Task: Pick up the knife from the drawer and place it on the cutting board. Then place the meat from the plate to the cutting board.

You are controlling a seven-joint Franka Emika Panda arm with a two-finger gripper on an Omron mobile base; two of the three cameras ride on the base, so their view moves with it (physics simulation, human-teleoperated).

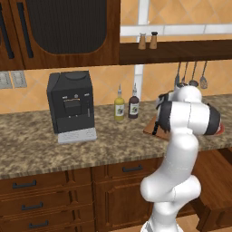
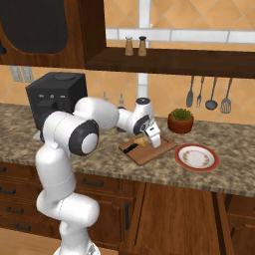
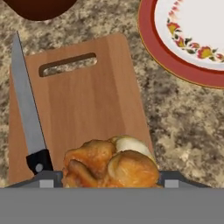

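The reddish-brown cutting board [image 3: 87, 100] lies on the speckled counter, its handle slot toward the plant pot. Along one long edge of the board rests the knife [image 3: 26, 109], grey blade and dark handle. My gripper [image 3: 107, 179] hangs low over the board's other end, shut on the meat [image 3: 111, 164], a golden roast chicken held between the two fingers. In the right base view the gripper [image 2: 149, 137] and the meat [image 2: 143, 141] sit just above the board [image 2: 149, 153]. Beside the board lies the red-rimmed plate [image 3: 192, 39], which holds no food.
A plant pot [image 2: 180, 121] stands behind the board. The black coffee machine [image 1: 71, 106] and two bottles [image 1: 119, 104] are to the left. Ladles and spatulas [image 2: 211, 94] hang on the wall. Drawers [image 1: 25, 185] run below the counter.
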